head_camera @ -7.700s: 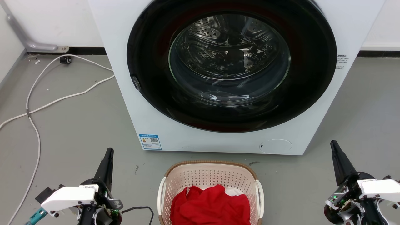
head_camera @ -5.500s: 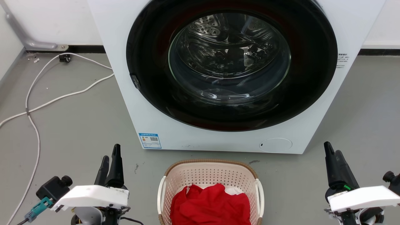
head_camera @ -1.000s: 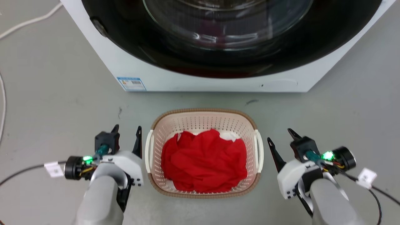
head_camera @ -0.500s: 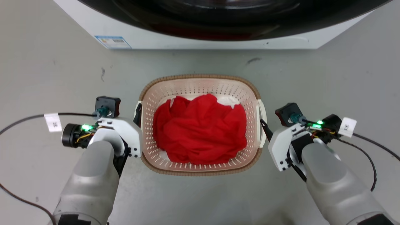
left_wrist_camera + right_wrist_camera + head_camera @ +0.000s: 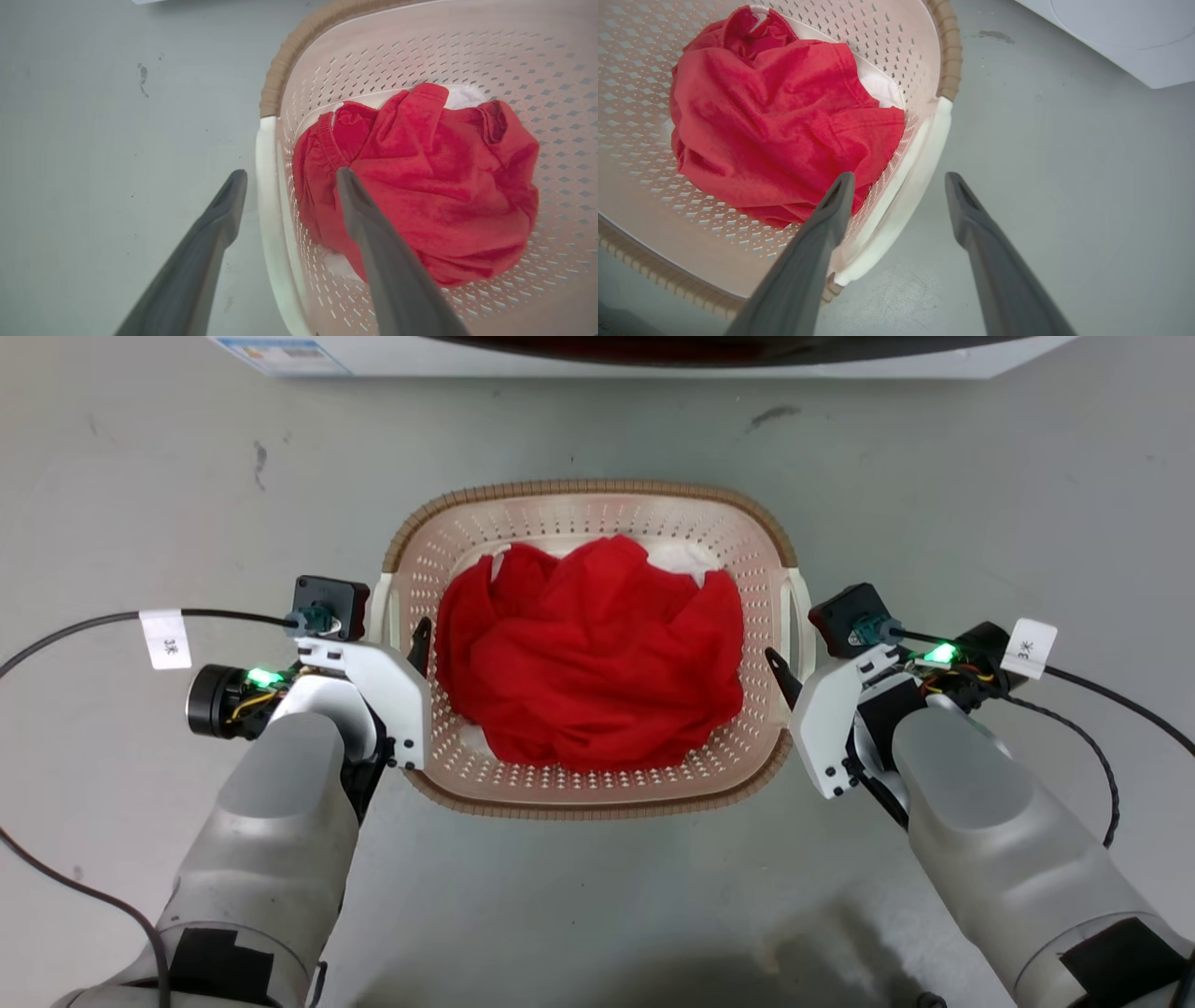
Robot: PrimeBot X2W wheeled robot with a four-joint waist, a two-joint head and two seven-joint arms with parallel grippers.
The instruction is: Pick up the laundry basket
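Down on the grey floor (image 5: 140,457) sits the pale pink-cream perforated plastic laundry basket (image 5: 597,488). The left gripper (image 5: 290,173) and right gripper (image 5: 900,177) gape astride its white side handles (image 5: 267,196), nothing grasped. Next, both should clench, then lift evenly.

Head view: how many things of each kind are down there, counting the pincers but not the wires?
laundry basket: 1
red garment: 1
white cloth: 1
washer: 1
pincers: 2, left pincer and right pincer
Total: 6
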